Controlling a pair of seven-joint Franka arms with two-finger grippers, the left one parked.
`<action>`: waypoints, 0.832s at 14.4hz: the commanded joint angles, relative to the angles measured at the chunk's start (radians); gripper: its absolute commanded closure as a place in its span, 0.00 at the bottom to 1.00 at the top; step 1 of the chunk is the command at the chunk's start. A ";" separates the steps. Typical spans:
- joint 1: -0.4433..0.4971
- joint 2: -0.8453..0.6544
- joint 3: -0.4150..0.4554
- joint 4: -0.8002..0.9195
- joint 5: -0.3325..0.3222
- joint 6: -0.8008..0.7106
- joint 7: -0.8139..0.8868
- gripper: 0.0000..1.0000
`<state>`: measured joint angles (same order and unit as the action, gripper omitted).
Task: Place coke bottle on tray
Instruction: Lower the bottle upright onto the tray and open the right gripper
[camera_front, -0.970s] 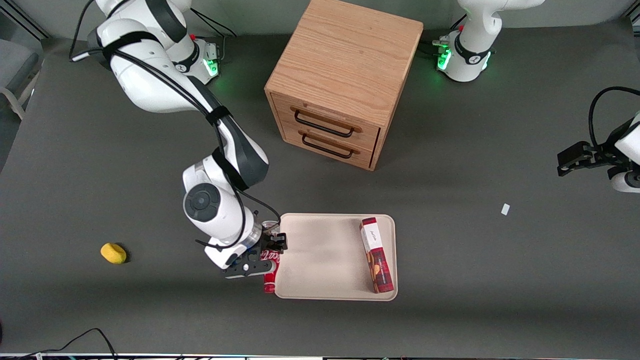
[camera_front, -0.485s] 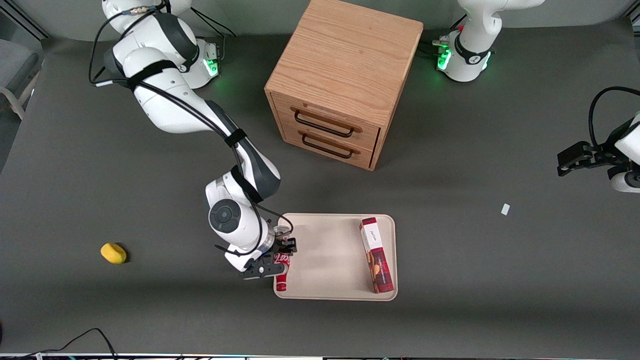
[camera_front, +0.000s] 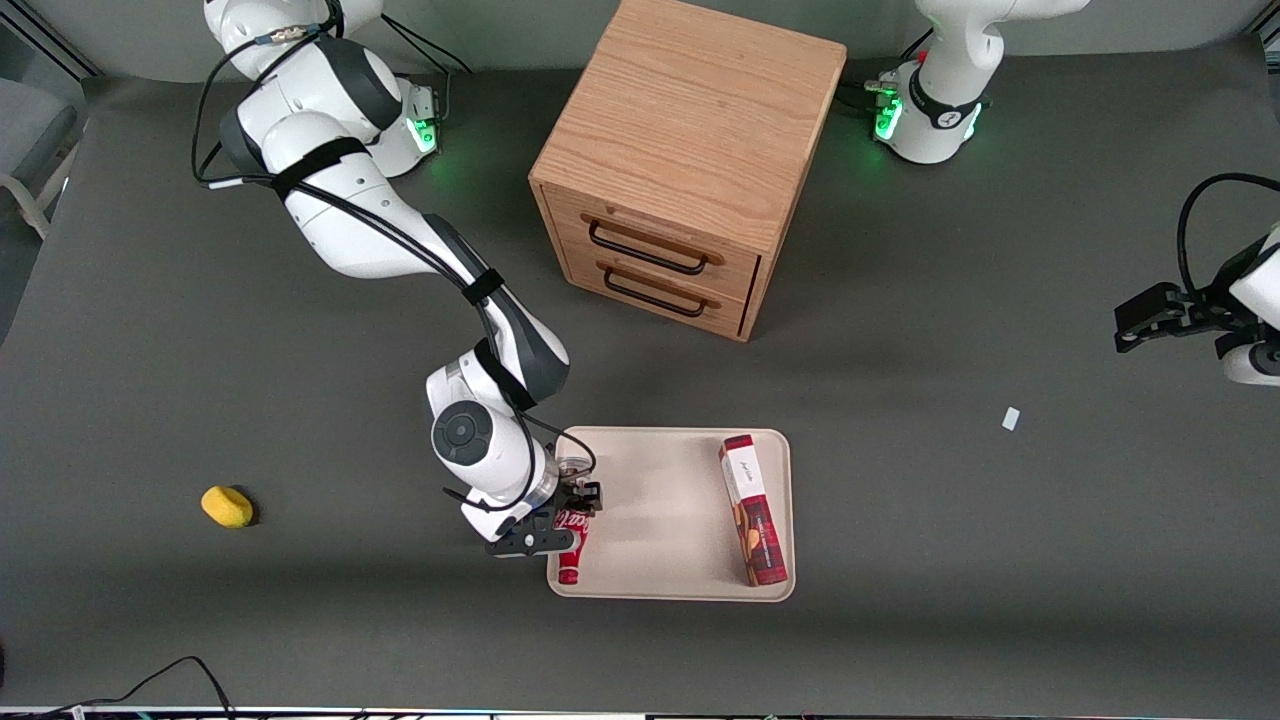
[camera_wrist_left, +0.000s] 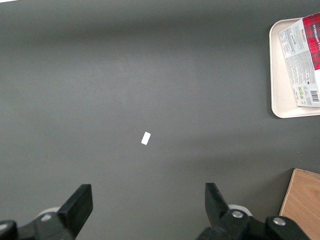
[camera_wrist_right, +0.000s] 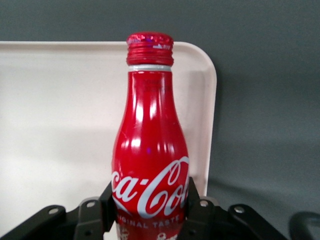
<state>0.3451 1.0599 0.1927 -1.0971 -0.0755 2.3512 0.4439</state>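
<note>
Over the tray's (camera_front: 690, 580) edge toward the working arm, your gripper (camera_front: 572, 512) holds the bottle (camera_front: 571, 546) clamped around its lower body, lying lengthwise with its cap pointing at 6 o'clock toward the front camera. A second ago the bottle hung outside the rim; now it has crossed inward, so in the wrist view the tray (camera_wrist_right: 60, 125) fills the ground under it. The box (camera_front: 753, 510) lies at 3 o'clock from the bottle, well apart. You likely only need to release; watch that it may roll once freed.
</note>
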 joint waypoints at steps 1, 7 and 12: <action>0.009 0.015 -0.001 0.013 -0.004 0.043 0.022 0.00; 0.009 0.006 -0.003 -0.012 -0.010 0.095 0.012 0.00; -0.050 -0.167 -0.003 -0.093 -0.009 -0.019 0.007 0.00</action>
<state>0.3333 1.0245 0.1893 -1.0993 -0.0756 2.4046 0.4444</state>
